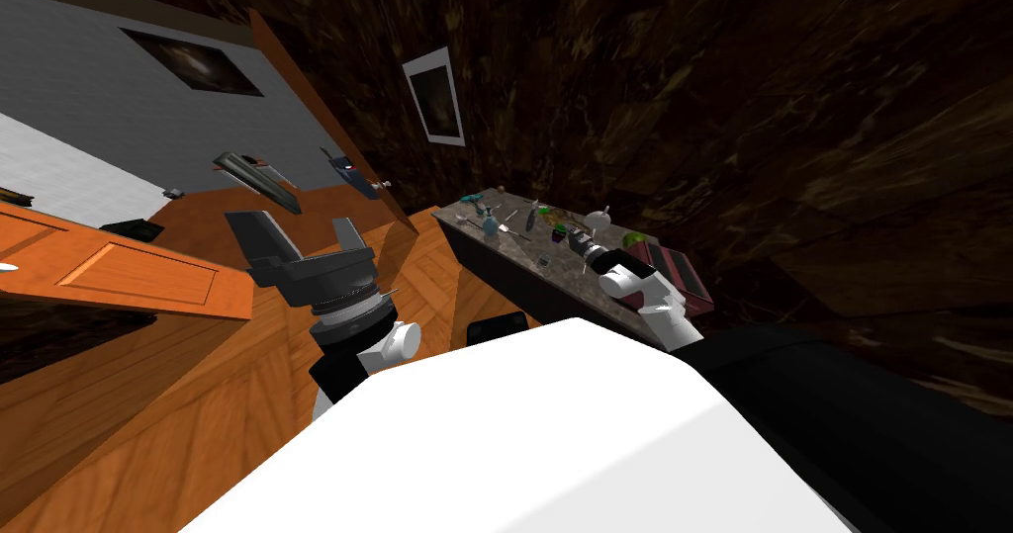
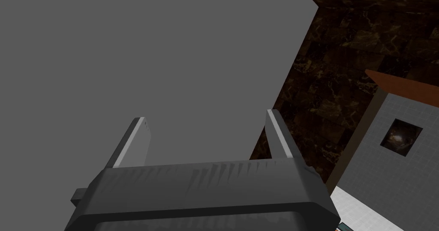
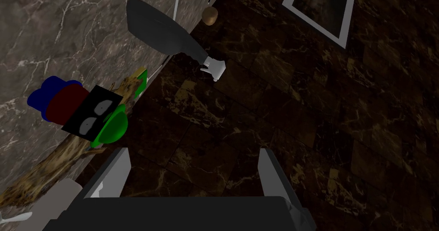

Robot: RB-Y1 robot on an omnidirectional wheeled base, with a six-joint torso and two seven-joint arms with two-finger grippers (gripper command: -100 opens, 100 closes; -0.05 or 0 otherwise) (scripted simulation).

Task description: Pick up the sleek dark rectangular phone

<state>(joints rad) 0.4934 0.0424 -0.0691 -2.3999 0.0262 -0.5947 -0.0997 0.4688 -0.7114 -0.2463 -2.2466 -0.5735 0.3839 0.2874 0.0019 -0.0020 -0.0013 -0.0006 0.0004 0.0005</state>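
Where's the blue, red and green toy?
Right wrist view: the toy lies on the marble table, at its wall-side edge, just ahead of the open right gripper.

One marble-topped counter (image 3: 64, 35), one dark spray bottle (image 3: 158, 29) with a white nozzle, two framed pictures (image 1: 193, 62) (image 1: 435, 97), one dark red case (image 1: 678, 270), two grippers (image 2: 206, 116) (image 3: 193, 153) with two fingers (image 2: 137, 138) each

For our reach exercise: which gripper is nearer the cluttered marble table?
Right. The right gripper reaches over the marble table; the left gripper hangs above the wooden floor, well away from it.
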